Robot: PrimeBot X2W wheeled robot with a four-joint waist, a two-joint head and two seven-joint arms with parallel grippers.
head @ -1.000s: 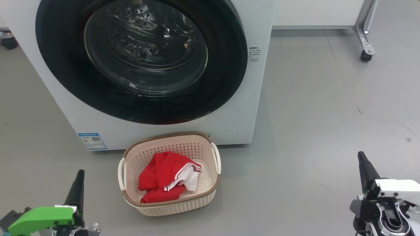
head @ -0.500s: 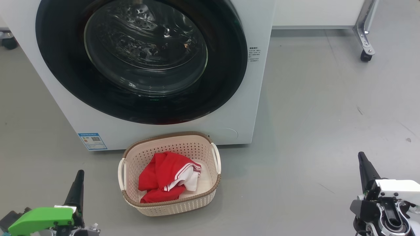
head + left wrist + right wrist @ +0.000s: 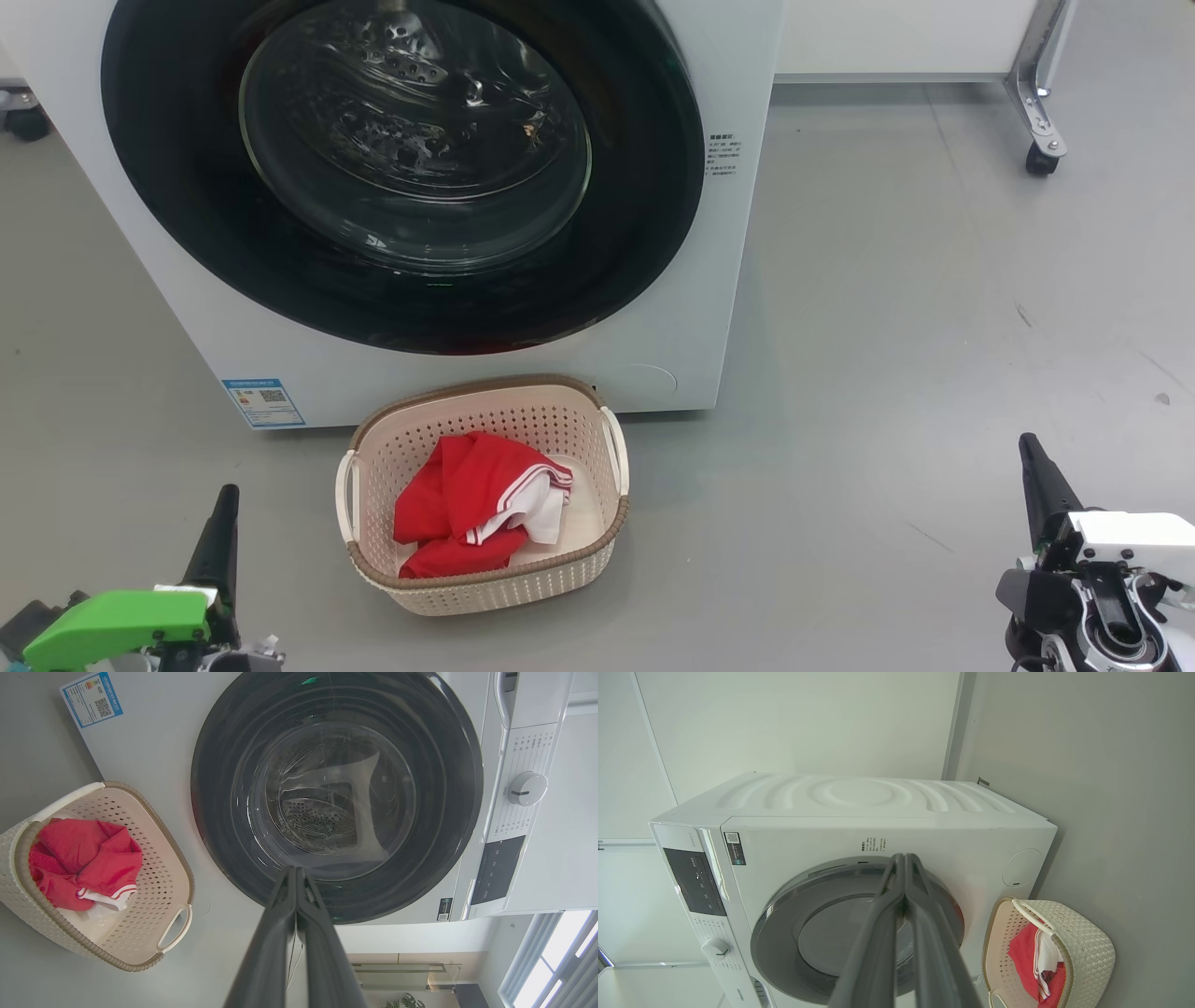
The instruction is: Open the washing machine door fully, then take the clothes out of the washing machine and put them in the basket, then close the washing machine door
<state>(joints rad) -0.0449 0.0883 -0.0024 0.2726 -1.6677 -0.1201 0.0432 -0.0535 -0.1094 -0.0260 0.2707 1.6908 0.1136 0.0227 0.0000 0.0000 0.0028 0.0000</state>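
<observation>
The left gripper (image 3: 220, 527) and right gripper (image 3: 1034, 471) sit low and far apart, pointing at the washing machine (image 3: 728, 308), each squeezed tight together. The clothes (image 3: 467, 509) lie in the basket (image 3: 481, 385) by the closed washing machine door (image 3: 635, 233).

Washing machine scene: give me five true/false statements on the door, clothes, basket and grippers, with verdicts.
1. The washing machine door is shut against the washing machine. True.
2. The clothes lie inside the washing machine. False: they lie in the basket.
3. The left gripper is shut and holds nothing. True.
4. The right gripper is clamped on a basket handle. False: it is shut on nothing, well apart from the basket.
5. The basket stands on the floor in front of the washing machine. True.
</observation>
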